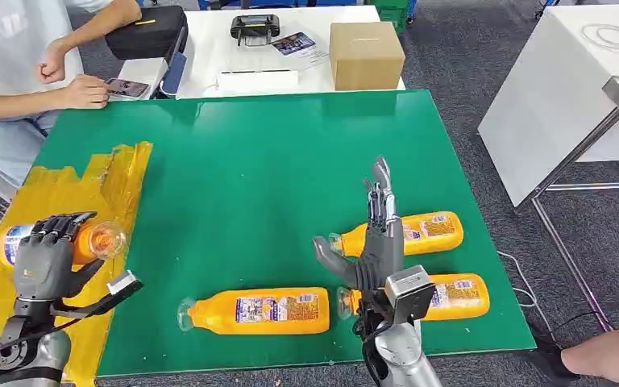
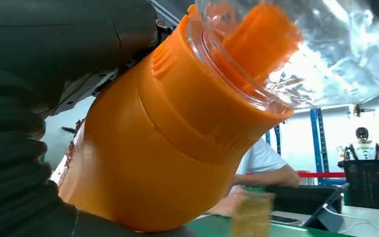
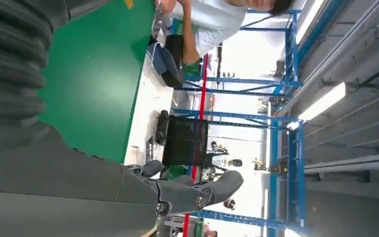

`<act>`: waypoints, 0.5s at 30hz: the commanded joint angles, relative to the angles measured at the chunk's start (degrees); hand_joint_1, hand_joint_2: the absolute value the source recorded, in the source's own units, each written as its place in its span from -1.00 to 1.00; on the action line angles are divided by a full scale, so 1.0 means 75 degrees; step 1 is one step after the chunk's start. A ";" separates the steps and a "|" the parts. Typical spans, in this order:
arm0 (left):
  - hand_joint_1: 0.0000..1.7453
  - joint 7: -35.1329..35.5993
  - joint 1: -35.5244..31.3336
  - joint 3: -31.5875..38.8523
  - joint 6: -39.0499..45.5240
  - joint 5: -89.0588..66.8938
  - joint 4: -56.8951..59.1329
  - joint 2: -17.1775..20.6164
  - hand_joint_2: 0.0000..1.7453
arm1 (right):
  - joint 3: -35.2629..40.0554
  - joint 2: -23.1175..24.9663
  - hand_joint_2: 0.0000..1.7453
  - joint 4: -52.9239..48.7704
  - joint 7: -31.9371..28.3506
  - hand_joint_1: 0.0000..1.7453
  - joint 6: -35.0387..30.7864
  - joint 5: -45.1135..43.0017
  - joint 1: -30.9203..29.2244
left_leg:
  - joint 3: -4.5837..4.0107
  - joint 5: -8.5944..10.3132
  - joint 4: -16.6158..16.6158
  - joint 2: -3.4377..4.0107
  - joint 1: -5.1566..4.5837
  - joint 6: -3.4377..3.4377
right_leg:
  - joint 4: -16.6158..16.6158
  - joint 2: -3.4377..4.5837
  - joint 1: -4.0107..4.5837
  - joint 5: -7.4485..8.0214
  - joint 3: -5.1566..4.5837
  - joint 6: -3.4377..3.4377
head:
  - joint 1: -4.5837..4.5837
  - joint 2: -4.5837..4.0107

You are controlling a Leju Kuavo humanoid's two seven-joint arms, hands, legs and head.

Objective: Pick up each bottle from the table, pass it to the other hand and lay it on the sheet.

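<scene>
At lower left of the head view, the left hand (image 1: 48, 254) grips a bottle (image 1: 101, 240) lengthwise over the yellow sheet (image 1: 64, 189), the right hand (image 1: 375, 242) spread empty at lower centre; the left wrist view shows its cap (image 2: 296, 54) close.

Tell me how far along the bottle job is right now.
Nothing lies finished on the yellow sheet yet. In hand: the left hand grips one orange bottle over the sheet, apparently about to lay it down. The right hand is empty, fingers spread, above the green table. Left: three bottles lying on the table, at and.
</scene>
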 commanded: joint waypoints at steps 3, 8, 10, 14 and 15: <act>1.00 -0.0019 -0.0045 0.0350 0.0012 -0.0031 -0.0011 -0.0133 1.00 | -0.0169 -0.0222 1.00 -0.0008 0.0005 -1.00 0.0013 -0.0040 -0.0084 | 0.0040 -0.0019 -0.0001 0.0001 0.0005 0.0005 | -0.0011 -0.0007 0.0009 -0.0016 0.0048 -0.0005 | 0.0000 0.0000; 1.00 -0.0019 -0.0045 0.0350 0.0012 -0.0031 -0.0011 -0.0133 1.00 | -0.0169 -0.0222 1.00 -0.0008 0.0005 -1.00 0.0013 -0.0040 -0.0084 | 0.0015 -0.0006 -0.0004 0.0000 0.0000 0.0003 | -0.0006 -0.0005 0.0002 -0.0005 0.0020 -0.0002 | 0.0000 0.0000; 1.00 0.0129 0.0110 0.0228 0.0012 -0.0448 -0.0302 -0.0091 1.00 | -0.0142 -0.0268 1.00 -0.0007 -0.0009 -1.00 -0.0034 -0.0033 -0.0096 | 0.0032 -0.0014 -0.0003 0.0000 0.0003 0.0004 | -0.0010 -0.0008 0.0006 -0.0012 0.0039 -0.0005 | 0.0000 0.0000; 1.00 0.2488 0.0740 -0.2032 0.0012 -0.1130 -0.0634 0.1904 1.00 | -0.0043 -0.0378 1.00 0.0173 -0.0041 -1.00 -0.0101 -0.0096 -0.0219 | 0.0041 -0.0022 0.0002 0.0011 0.0007 0.0005 | -0.0010 0.0003 0.0010 -0.0014 0.0047 -0.0005 | 0.0000 0.0000; 1.00 0.3363 0.0620 -0.2969 0.0012 -0.1130 -0.0448 0.2526 1.00 | 0.0013 -0.0383 1.00 0.0255 -0.0042 -1.00 -0.0106 -0.0094 -0.0262 | 0.0022 -0.0015 0.0002 0.0016 0.0008 0.0000 | -0.0005 0.0009 0.0010 -0.0007 0.0023 -0.0006 | 0.0000 0.0000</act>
